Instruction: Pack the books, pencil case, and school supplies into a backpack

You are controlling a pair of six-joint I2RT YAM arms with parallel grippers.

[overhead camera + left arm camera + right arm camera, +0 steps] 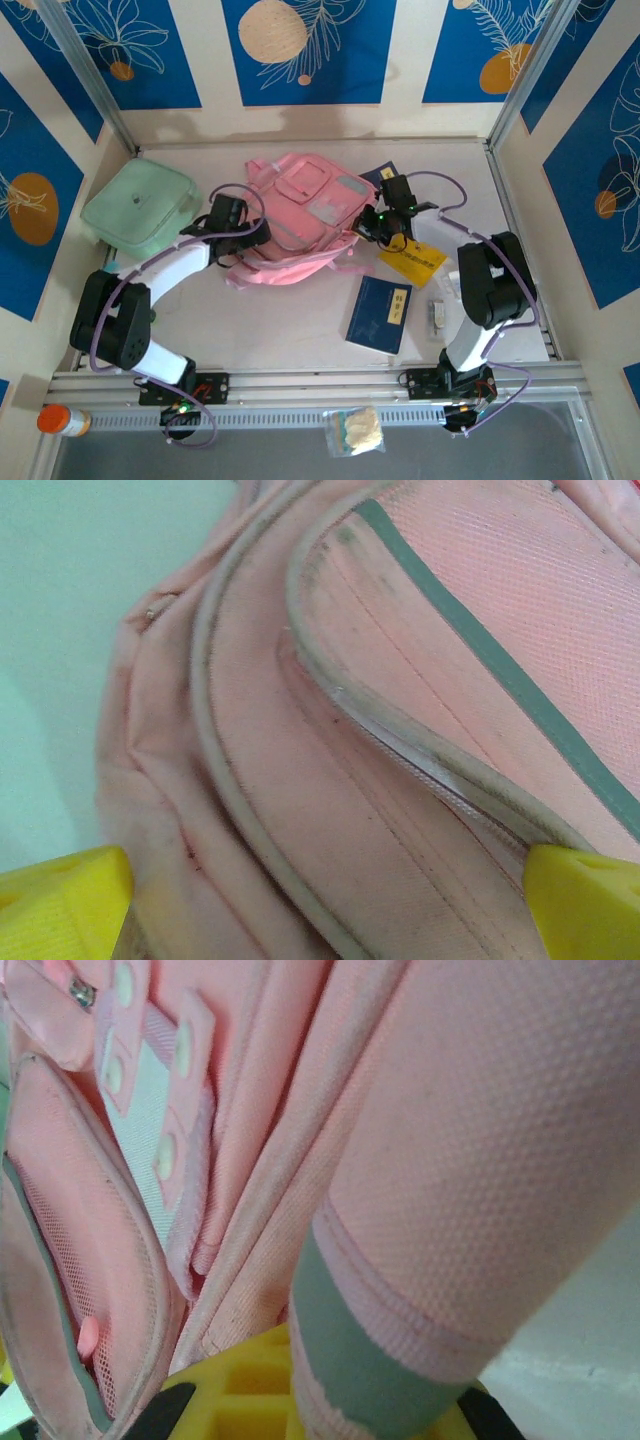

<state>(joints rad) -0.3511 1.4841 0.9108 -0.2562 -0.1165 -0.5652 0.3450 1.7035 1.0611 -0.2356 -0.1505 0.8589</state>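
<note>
The pink backpack (pixel 300 210) lies flat mid-table. My left gripper (pixel 240 225) is open at its left side, yellow fingertips (pixel 60 900) set wide over the pink fabric and piping (pixel 330 810). My right gripper (pixel 375 225) is shut on a pink backpack strap with a grey-green band (pixel 370 1360), which lies across its yellow fingers (pixel 230 1390). One navy book (pixel 380 312) with a yellow label lies in front of the backpack. A second navy book (pixel 379 177) peeks out behind the right gripper. The yellow booklet (pixel 412 260) lies under the right wrist.
A mint green square pouch (pixel 138 207) sits at the back left, touching the left arm; I cannot tell if it is the pencil case. A small white item (pixel 437 313) lies near the right arm's base. An orange-capped bottle (pixel 60 420) and a clear packet (pixel 355 432) lie beyond the front rail.
</note>
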